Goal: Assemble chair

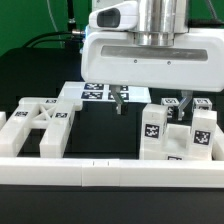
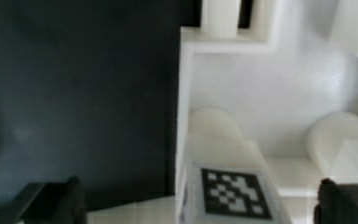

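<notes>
On the table [image 1: 100,135]: posts [image 1: 152,128] stand upright; X-braced panel [image 1: 40,125] lies flat; claw [image 1: 119,102] above, open, empty

Backed by a green wall [image 1: 20,28], showing at both top corners of the exterior view. Crossed on the exterior view's left by thin black cables [image 1: 66,20]. Down below, a flat black table [image 1: 100,135], with a soft pale shine near the middle. Edged along the front by a long low white rail [image 1: 110,178]. Further back on the table, a thin white marker board [image 1: 88,93], lying flat, with black squares on it. Lit bright and even all over. In the wrist view, the same dark table top [image 2: 69,100] on the left and white parts with a black-and-white marker on the right, a bit blurry.
</notes>
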You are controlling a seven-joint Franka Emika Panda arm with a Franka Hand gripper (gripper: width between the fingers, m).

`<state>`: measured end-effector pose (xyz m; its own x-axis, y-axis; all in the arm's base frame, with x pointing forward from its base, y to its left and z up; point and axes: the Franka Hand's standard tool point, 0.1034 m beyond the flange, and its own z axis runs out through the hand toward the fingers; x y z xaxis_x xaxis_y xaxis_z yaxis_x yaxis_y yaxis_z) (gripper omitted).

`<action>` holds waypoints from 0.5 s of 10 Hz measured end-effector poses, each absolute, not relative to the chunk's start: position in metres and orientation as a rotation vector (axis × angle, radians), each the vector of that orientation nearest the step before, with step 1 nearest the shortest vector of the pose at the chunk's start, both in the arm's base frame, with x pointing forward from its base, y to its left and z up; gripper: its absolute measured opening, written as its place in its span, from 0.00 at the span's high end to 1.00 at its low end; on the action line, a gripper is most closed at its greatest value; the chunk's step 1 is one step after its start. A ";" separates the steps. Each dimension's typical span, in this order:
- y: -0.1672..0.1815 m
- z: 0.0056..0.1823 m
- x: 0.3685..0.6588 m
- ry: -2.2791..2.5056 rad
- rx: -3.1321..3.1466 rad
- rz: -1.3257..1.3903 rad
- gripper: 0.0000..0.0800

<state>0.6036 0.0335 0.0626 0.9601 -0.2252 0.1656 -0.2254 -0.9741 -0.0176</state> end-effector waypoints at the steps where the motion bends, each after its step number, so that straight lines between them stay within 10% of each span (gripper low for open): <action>1: 0.032 0.053 0.602 -0.359 3.101 0.263 0.19; 5: 0.027 0.042 0.604 -0.361 3.084 0.306 0.19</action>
